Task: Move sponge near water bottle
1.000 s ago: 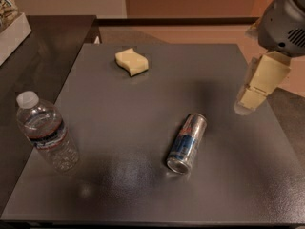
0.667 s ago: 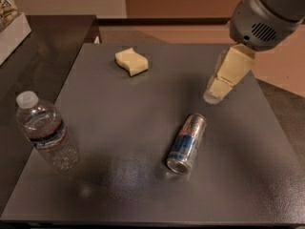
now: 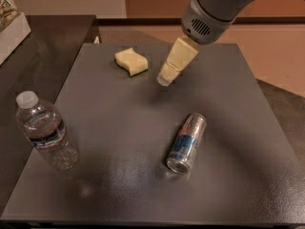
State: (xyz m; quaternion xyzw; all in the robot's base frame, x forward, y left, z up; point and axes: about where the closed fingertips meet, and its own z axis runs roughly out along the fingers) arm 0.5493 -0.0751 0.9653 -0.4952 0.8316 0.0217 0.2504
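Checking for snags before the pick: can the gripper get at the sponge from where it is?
Probably yes: the gripper hovers beside the sponge, nothing between them; the can lies well off.

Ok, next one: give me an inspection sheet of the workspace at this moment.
Surface: grey table top, soft glare near the front.
Job's things: sponge lies at the far side, left of centre; water bottle stands upright at the near left, capped, well apart from the sponge.
Clutter: drink can on its side, right of centre.
Grippers: gripper hangs just right of the sponge, apart from it.
Cables: nothing seen.
Surroundings: dark side table at left; white box on it; tan floor at right.
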